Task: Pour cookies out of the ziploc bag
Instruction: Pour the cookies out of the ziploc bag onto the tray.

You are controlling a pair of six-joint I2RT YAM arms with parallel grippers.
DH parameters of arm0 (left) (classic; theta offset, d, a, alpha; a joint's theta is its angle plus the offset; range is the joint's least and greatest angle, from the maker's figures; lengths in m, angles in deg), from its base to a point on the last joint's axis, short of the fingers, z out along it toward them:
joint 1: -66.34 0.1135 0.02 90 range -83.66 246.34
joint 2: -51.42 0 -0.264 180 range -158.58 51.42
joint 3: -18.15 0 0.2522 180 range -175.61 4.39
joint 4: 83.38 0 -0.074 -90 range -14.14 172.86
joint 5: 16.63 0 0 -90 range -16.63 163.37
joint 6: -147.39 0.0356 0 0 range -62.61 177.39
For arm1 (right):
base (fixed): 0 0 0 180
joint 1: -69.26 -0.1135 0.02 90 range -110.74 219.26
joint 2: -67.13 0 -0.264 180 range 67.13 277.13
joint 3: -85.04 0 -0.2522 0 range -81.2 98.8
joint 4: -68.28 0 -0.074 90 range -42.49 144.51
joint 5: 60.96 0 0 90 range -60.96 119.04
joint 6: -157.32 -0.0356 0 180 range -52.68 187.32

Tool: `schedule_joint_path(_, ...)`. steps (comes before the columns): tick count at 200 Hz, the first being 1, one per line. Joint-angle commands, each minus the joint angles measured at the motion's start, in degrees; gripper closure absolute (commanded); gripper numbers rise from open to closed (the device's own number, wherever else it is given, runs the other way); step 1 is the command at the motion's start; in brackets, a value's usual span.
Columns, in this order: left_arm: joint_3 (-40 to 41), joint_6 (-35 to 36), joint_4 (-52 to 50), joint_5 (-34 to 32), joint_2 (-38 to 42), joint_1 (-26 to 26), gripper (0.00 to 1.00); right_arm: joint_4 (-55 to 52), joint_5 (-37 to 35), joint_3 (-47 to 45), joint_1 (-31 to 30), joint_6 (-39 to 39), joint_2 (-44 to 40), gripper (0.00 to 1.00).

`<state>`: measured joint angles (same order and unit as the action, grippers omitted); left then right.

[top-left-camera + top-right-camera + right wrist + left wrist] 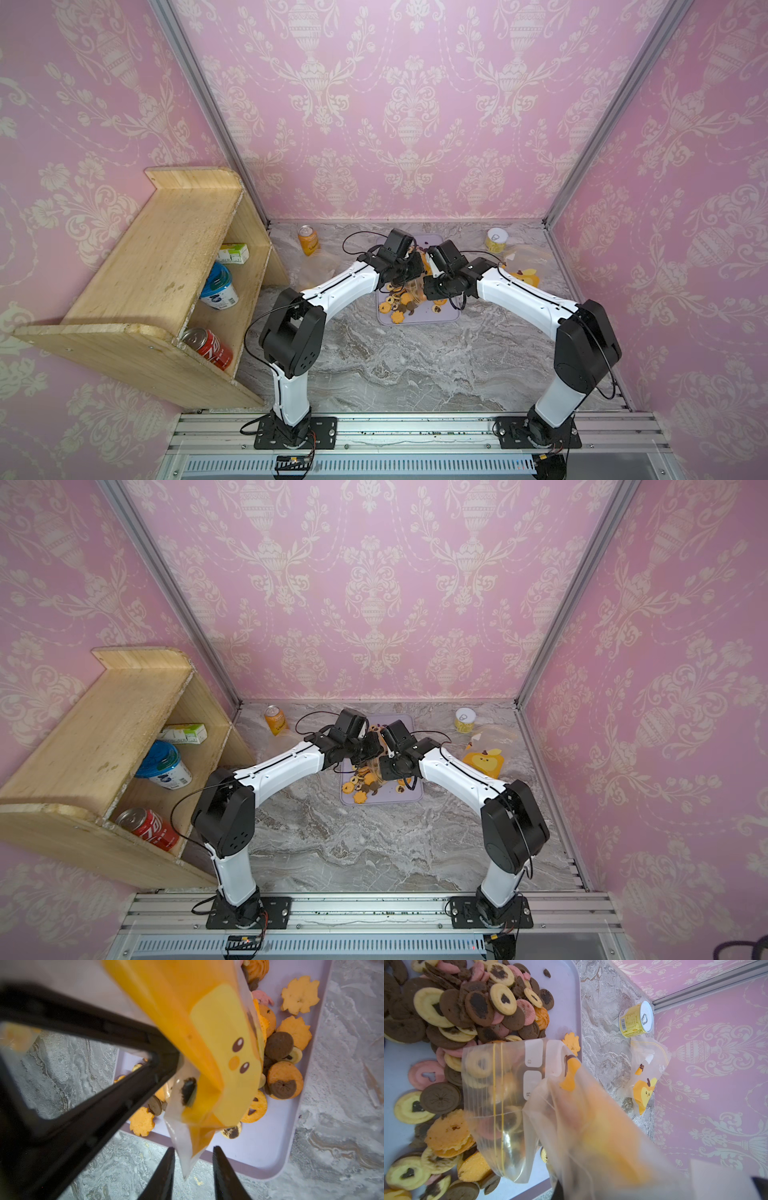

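We find the left jaws clenched on the bag [512, 1105], a clear plastic pouch printed with a yellow face. The right jaws stand parted around one corner of it. The cookies [399, 305], flat round and flower-shaped discs, lie heaped on the lilac tray [451, 319] at frame centre, beneath both jaws. One dark cookie [189, 1093] shows inside the bag.
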<state>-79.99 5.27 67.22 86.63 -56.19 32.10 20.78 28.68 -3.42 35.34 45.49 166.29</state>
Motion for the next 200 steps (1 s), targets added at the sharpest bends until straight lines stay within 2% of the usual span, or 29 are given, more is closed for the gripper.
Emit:
schedule_joint_path(1,0.5,-1.0,1.3,1.0,1.8,0.5,0.99,-1.5,-2.4,2.1,-0.5,0.4,0.2,0.78)
schedule_joint_path(27,0.6,-1.0,1.3,1.0,1.9,0.5,0.99,-1.8,-3.8,1.9,-0.4,0.4,-0.5,0.91)
schedule_joint_path(52,0.8,-1.0,1.3,1.0,2.0,0.5,0.99,-2.5,-5.8,1.9,-0.2,0.8,-1.2,0.96)
schedule_joint_path(112,1.6,-1.1,1.4,1.0,2.6,0.8,0.99,-2.0,-5.9,0.1,2.8,0.3,-4.5,0.99)
schedule_joint_path(154,1.8,-1.4,1.9,1.2,2.6,0.9,0.99,-0.7,-0.5,-1.2,4.8,1.0,-7.7,0.98)
schedule_joint_path(170,1.8,-1.6,2.3,1.5,2.6,0.9,0.99,-0.5,0.3,-1.3,5.1,1.1,-7.8,0.93)
schedule_joint_path(184,1.8,-1.9,2.6,1.8,2.5,0.9,0.99,-1.4,1.2,-0.6,5.2,1.4,-6.7,0.72)
schedule_joint_path(200,1.8,-2.1,2.8,2.0,2.3,0.8,0.99,-0.9,2.7,-1.0,5.1,1.2,-6.2,0.55)
